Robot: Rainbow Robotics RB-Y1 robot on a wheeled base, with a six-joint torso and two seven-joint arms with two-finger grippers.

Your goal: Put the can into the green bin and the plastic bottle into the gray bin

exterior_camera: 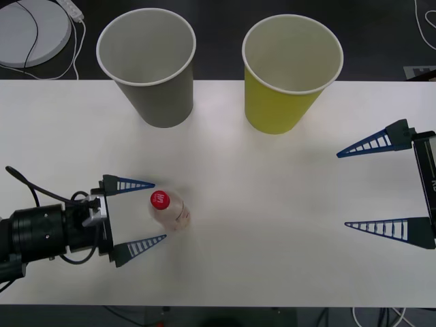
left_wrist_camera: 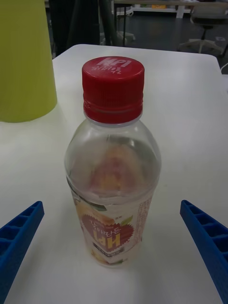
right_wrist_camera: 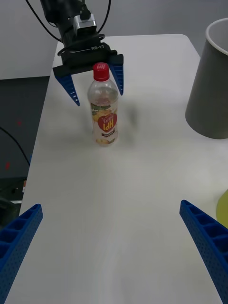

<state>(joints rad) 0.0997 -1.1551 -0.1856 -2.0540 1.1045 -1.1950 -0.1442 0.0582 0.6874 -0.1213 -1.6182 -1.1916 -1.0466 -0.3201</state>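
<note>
Plastic bottle (exterior_camera: 170,210) upright just beyond left claw (exterior_camera: 159,210) tips, claw spread wide

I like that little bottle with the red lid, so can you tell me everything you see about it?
The plastic bottle is small and clear, with a red screw cap closed on top and a white-and-reddish label around its lower part. It stands upright on the white table, in front of the gray bin. The left gripper is open on either side of it, fingers not touching.

Bright even overhead light, soft faint shadows on the table (exterior_camera: 272,204), background (perhaps slightly) out of focus.
</note>
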